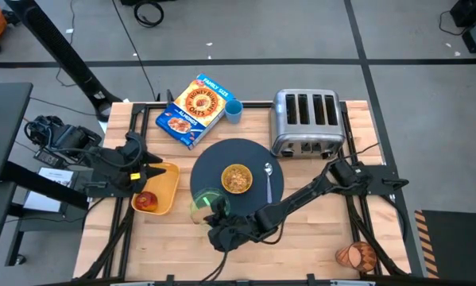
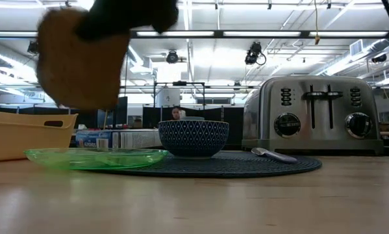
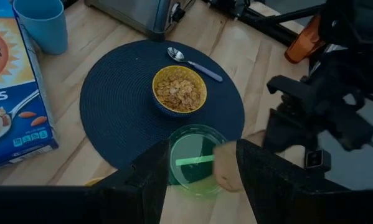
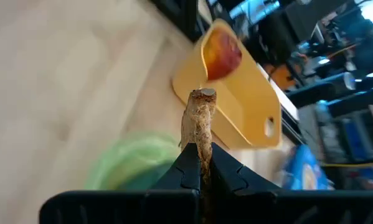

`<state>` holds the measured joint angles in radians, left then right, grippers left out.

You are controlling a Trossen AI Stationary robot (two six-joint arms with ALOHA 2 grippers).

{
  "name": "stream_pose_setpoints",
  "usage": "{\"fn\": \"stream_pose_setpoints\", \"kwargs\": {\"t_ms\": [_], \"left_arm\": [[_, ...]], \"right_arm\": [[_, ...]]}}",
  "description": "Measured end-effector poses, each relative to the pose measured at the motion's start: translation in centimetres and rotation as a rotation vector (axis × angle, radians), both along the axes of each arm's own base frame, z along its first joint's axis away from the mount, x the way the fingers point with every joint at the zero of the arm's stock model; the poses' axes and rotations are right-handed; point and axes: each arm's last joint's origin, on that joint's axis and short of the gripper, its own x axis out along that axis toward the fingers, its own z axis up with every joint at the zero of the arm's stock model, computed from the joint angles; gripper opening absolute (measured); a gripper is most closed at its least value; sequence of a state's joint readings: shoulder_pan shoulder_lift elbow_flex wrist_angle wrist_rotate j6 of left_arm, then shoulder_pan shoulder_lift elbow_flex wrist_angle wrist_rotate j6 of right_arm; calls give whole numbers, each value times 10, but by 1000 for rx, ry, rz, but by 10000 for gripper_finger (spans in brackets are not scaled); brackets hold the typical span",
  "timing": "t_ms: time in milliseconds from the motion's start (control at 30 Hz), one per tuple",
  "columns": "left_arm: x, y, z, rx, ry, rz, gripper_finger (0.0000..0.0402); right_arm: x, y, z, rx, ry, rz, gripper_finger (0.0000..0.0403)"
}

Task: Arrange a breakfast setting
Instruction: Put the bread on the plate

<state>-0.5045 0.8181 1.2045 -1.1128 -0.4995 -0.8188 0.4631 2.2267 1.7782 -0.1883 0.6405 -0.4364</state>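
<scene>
Toast slice (image 4: 200, 127) edge-on in right tool (image 4: 202, 163)

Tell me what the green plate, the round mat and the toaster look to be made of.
Green plate: probably glass or clear plastic; translucent, glossy rim.
Round mat: likely woven fibre; dark, matte, ribbed rings.
Toaster: metal, polished chrome; mirror-like reflections.

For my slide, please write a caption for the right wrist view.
Right gripper holds toast slice above green plate; apple lies in yellow tray.
</scene>
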Motion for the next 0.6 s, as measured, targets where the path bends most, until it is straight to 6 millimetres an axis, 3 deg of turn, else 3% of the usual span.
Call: {"fn": "stream_pose_setpoints", "kwargs": {"t_ms": [267, 600], "left_arm": [[-1, 1, -2, 33, 24, -16, 192], [-1, 1, -2, 50, 27, -28, 192]], "right_arm": [[8, -3, -37, -180, 83, -9, 12], [11, -13, -48, -165, 115, -57, 16]]}}
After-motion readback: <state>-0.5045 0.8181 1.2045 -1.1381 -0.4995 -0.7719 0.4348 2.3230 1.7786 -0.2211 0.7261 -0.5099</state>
